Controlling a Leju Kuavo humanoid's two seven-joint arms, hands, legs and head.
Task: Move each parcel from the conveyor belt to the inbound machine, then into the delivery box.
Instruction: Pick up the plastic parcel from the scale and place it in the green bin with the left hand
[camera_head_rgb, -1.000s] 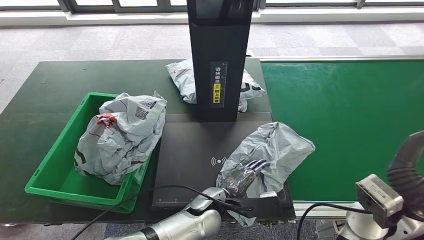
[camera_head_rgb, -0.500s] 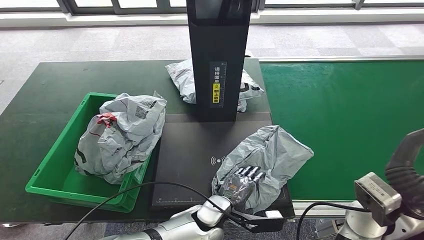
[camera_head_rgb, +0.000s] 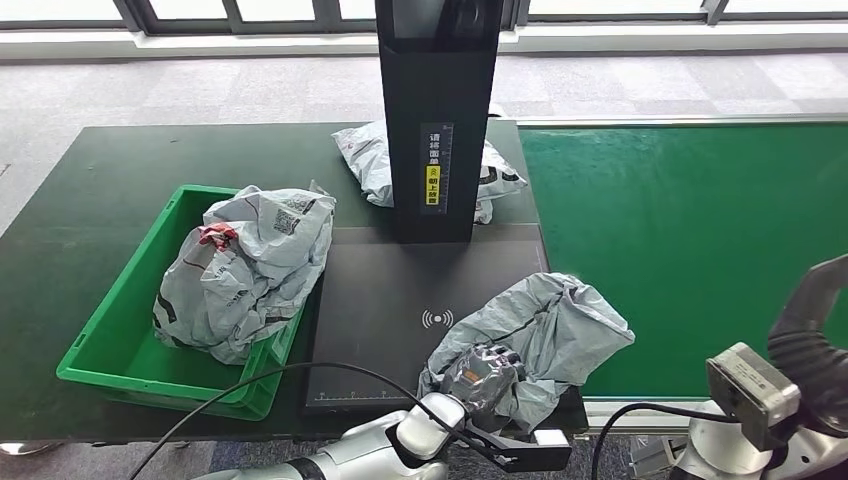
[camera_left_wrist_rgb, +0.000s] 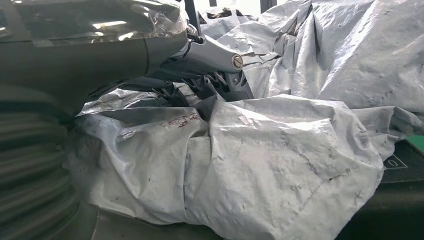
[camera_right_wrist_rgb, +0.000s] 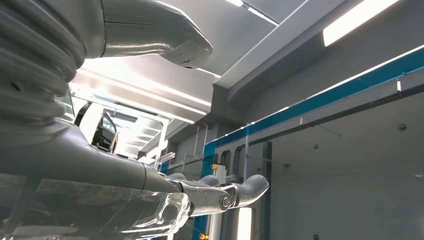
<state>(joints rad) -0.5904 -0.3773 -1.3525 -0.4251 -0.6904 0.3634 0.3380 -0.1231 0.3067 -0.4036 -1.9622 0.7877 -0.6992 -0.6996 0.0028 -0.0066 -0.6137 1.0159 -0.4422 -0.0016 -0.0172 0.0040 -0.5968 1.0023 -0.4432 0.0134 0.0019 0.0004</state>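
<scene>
Our left hand (camera_head_rgb: 480, 372) has its fingers curled into the grey parcel (camera_head_rgb: 540, 335) at five o'clock on the machine's black pad (camera_head_rgb: 380, 300); the green bin (camera_head_rgb: 120, 330) at nine o'clock holds one already, and this one goes next; our right hand (camera_right_wrist_rgb: 215, 192) holds nothing, fingers loose

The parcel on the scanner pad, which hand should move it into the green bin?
Left. The left hand already grips the parcel, and the bin lies on that side.

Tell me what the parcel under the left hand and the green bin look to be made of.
Grey parcel under the left robot hand: likely thin plastic film, slightly glossy; it crumples into sharp creases and folds. Green bin: apparently rigid moulded plastic, smooth with a slight sheen; straight walls, even rim.
</scene>
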